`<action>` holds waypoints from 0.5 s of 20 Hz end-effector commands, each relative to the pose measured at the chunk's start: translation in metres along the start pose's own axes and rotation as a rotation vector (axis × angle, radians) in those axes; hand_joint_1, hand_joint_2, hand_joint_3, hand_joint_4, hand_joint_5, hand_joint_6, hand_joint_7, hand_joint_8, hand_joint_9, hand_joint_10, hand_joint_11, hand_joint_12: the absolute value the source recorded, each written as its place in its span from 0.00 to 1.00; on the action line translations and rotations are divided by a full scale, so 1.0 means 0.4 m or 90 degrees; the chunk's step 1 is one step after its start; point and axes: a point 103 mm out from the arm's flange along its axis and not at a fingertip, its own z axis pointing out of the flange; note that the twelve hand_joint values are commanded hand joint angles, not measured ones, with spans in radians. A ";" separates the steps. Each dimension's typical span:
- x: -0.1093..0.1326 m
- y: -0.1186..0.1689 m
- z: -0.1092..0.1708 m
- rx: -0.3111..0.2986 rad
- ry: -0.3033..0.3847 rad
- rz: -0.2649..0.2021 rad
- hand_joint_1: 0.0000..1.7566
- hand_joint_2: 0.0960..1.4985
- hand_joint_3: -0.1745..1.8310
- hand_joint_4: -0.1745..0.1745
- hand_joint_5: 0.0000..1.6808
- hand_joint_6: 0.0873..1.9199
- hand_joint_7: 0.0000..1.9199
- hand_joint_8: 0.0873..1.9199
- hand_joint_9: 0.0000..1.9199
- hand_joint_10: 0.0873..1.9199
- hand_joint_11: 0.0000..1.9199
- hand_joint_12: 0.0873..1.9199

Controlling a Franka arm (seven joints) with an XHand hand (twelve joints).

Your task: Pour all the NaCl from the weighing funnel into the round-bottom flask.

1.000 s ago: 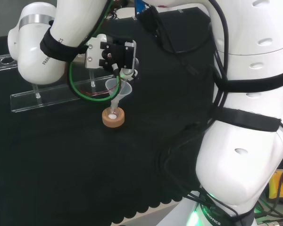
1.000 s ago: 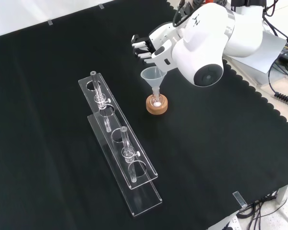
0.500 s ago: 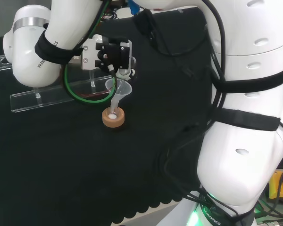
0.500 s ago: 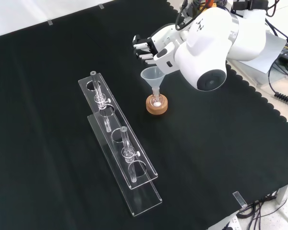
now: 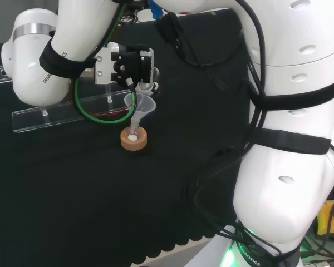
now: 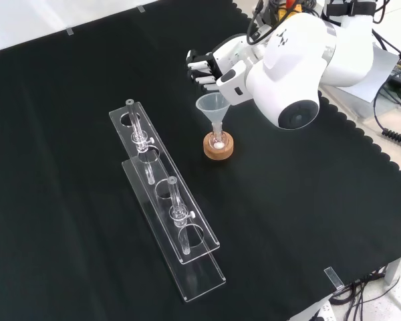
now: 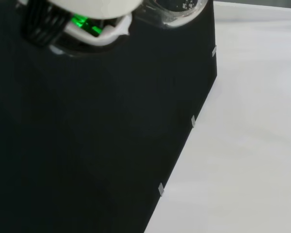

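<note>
Standing upright just right of centre in the upper half of the front view, a clear funnel (image 6: 214, 107) is seen with its stem reaching down into a cork ring (image 6: 218, 146) on the black worktop (image 6: 307, 221). A small white patch, probably the salt, is visible in the middle of that ring; the flask itself is clear glass and cannot be made out plainly. The hand (image 6: 210, 67) is found just above and behind the funnel's rim in the front view. In the head view the hand (image 5: 134, 68) is seen near the top, left of centre, holding a clear glass weighing funnel over the standing funnel (image 5: 140, 103).

The funnel is judged to be light, thin-walled, stiff and smooth, so it is likely to slip or tip easily. The wide rim of the cone is thought the best place for a hold, since the narrow stem looks fragile and is sunk in the neck below. A sideways pull is judged risky, as the stem could lever the vessel off its ring (image 5: 134, 139).

A clear rack (image 6: 167, 221) with tubes stands well apart, lower left in the front view.
</note>
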 end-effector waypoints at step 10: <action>-0.004 0.000 0.002 -0.010 -0.006 0.003 0.61 0.40 0.52 1.00 0.64 0.56 0.38 0.30 0.53 0.17 0.37 0.62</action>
